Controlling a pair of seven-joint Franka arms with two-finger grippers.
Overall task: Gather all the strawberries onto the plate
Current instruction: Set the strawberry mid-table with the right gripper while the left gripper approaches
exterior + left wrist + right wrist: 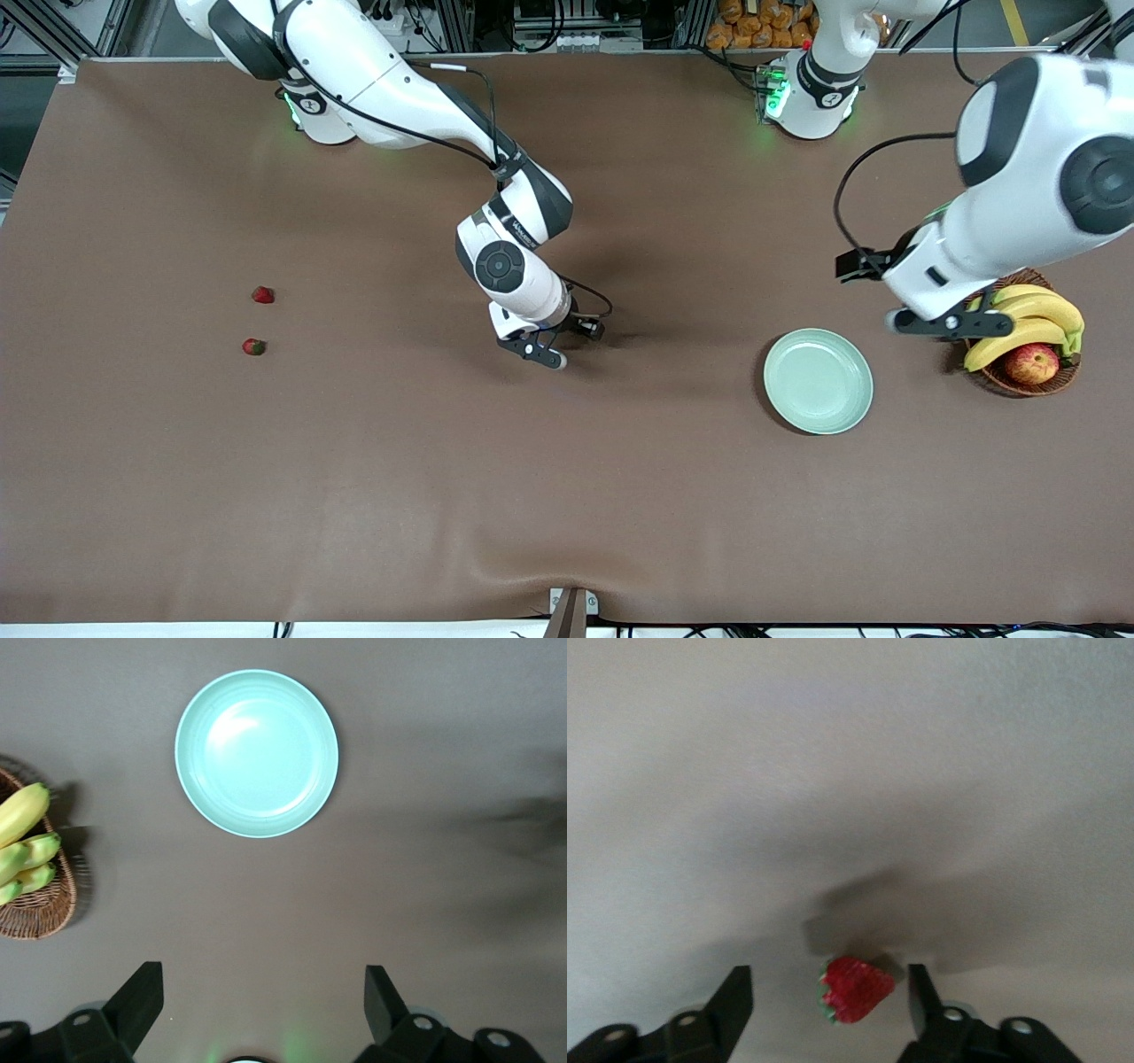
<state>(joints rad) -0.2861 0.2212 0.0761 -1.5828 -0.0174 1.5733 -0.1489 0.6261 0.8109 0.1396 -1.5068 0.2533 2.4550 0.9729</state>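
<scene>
Presently:
Right pincer [828,992]: spread wide around a strawberry [856,989], low over mid-tabletop [567,496].
Left pincer [264,997]: held wide (empty) beside the plate [818,380].
Two strawberries [262,295] [253,346]: left toward the right arm's end.

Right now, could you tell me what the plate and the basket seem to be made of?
The plate looks like glazed ceramic or smooth plastic: pale mint, glossy, with a soft highlight. The basket looks like woven wicker: brown, matte, with visible strands along its rim.

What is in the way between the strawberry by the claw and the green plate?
Nothing visible. The strawberry sits between the right claw fingers, which stand apart, and only bare table stretches from there to the plate.
</scene>
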